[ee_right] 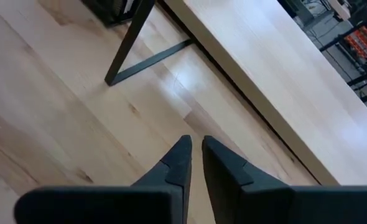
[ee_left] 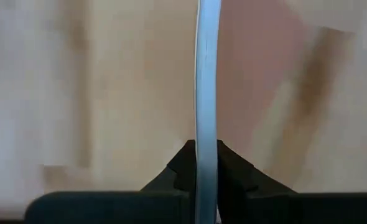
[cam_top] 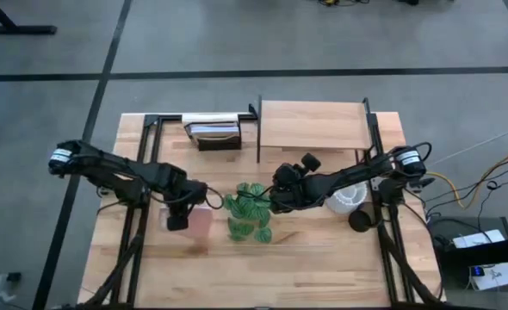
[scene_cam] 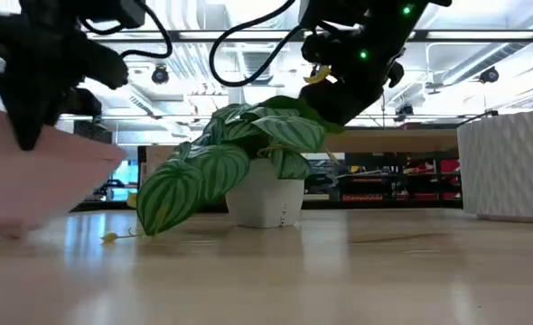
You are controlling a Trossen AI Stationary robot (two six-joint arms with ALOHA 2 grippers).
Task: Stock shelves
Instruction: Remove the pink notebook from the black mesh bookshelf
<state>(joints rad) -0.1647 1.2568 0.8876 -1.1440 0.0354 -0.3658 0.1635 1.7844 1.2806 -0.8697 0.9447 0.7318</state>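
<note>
Shelves (cam_top: pixel 312 124): far edge of surface (cam_top: pixel 306 275), right of centre. Left tool (cam_top: pixel 188 209): clamped on pink thin-walled item (cam_top: pixel 201 222), shelves diagonally beyond. Right tool (ee_right: pixel 192 155): nearly together, empty, nearer shelves.

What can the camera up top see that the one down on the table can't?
Only the top camera shows the whole book rack. Only the table camera shows the plant's little white pot and the room behind the table. Both show the leafy plant, the pink object and the big ribbed white pot.
</note>
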